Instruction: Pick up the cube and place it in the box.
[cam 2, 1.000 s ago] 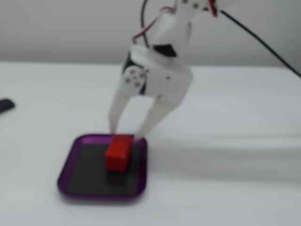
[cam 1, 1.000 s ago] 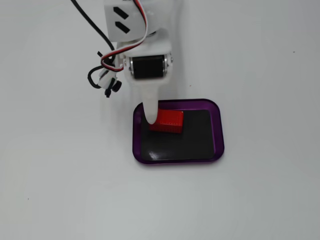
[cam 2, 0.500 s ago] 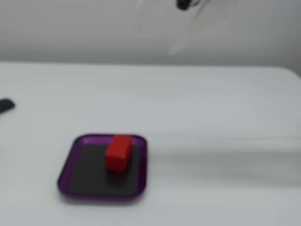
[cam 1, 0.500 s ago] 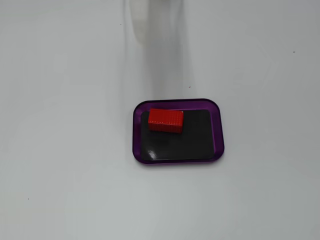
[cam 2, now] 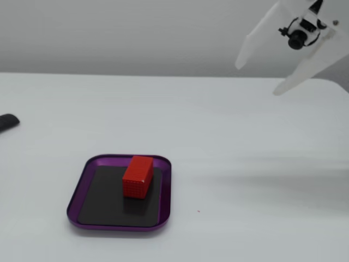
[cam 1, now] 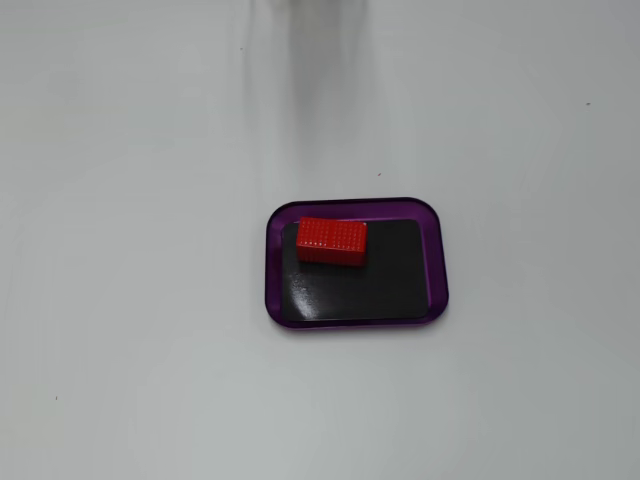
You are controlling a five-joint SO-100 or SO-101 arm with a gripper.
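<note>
The red ribbed cube lies inside the box, a purple-rimmed tray with a black bottom, against its far left part in the view from above. In the side view the cube rests on the tray floor near the box's back rim. My white gripper hangs high in the air at the upper right of the side view, far from the box. Its two fingers are spread apart and hold nothing. The gripper does not show in the view from above.
A dark object lies at the left edge of the white table in the side view. A faint blurred shadow falls on the table beyond the box in the view from above.
</note>
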